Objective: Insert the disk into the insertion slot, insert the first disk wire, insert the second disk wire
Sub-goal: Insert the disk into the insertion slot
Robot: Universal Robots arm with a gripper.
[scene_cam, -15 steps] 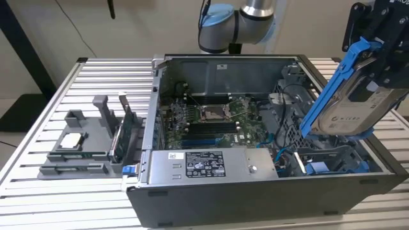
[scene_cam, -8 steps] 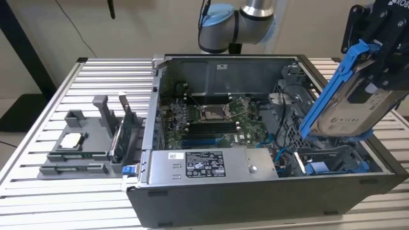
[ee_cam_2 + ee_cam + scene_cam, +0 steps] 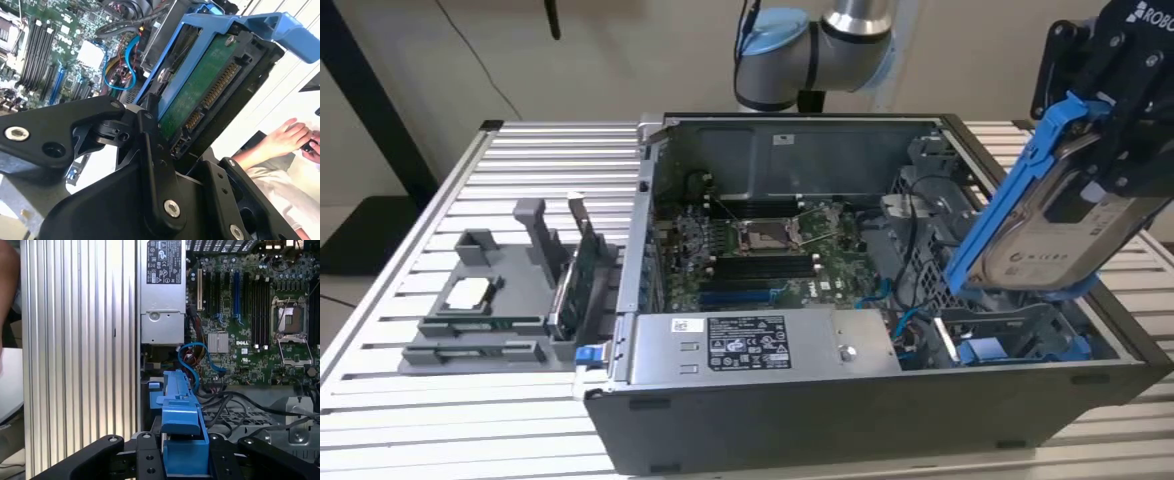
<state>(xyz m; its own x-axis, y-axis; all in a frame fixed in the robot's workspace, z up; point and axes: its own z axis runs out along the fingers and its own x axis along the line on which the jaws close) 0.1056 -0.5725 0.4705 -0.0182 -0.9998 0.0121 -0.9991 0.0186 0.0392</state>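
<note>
My gripper [image 3: 1110,140] hangs at the exterior view's right, shut on the disk [image 3: 1047,235]. The disk is a silver drive with a white label in a bright blue carrier, and it tilts steeply above the open computer case. Below it, in the case's front right corner, lies the insertion slot [image 3: 1014,335], a dark metal bay with blue rails. The second wrist view shows the disk's green underside and connector [image 3: 202,85] between my black fingers [image 3: 150,150]. The first wrist view looks along the blue carrier [image 3: 180,415]. A blue cable [image 3: 907,318] curls beside the bay; I cannot tell which disk wire it is.
The case holds a motherboard [image 3: 761,245] and a silver power supply [image 3: 747,340] just left of the bay. A grey holder with parts [image 3: 494,300] stands on the slatted table [image 3: 480,170] at the exterior view's left. A person's hand [image 3: 282,137] rests nearby.
</note>
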